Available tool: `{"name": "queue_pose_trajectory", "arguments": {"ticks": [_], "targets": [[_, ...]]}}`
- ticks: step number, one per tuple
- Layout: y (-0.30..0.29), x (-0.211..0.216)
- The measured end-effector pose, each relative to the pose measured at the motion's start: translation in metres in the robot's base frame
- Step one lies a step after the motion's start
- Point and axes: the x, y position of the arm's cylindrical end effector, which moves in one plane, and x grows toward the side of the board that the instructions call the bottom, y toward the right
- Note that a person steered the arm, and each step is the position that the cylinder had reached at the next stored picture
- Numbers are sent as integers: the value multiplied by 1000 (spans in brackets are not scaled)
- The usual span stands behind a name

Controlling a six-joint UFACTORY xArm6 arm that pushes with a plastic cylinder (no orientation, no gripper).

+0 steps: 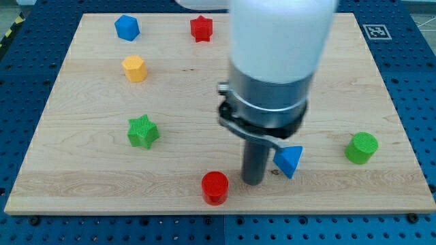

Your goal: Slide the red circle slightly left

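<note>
Blocks number seven: two red, two blue, two green, one yellow.

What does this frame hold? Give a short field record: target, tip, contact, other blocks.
target: red circle, near the board's bottom edge
tip: my tip, just to the view's right of the red circle
contact: small gap visible, not touching
right of tip: blue triangle, green circle
left side: green star, yellow hexagon
top: blue hexagon, red star
</note>
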Motion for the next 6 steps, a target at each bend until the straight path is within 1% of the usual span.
{"name": "queue_pose_trajectory", "arguments": {"ticks": [1, 2, 3, 4, 5, 6], "targets": [[40, 0], [51, -1], [51, 12], [47, 37], [42, 38], [-16, 37]]}}
